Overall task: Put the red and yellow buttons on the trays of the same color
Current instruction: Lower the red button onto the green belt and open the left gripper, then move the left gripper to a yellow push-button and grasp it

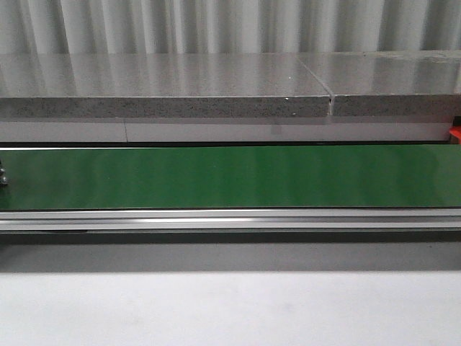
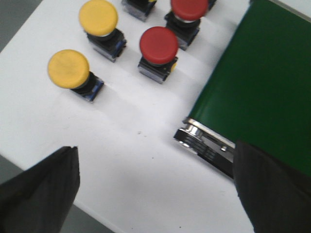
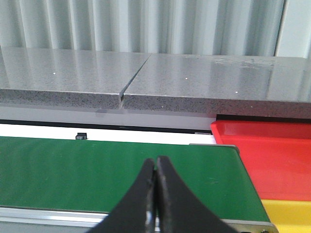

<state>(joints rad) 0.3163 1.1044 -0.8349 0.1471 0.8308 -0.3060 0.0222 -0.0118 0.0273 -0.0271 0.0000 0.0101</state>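
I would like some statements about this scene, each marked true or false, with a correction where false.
1. The right tool has its fingers closed together with nothing between them. True.
2. A button lies on the green belt. False: the belt surface shown is bare in all views.
3. The left wrist view shows two yellow buttons in full on the white table. True.
4. The red tray holds a red button. False: the visible part holds nothing.
5. The left tool grips a red button. False: its fingers stand wide apart, above the table.
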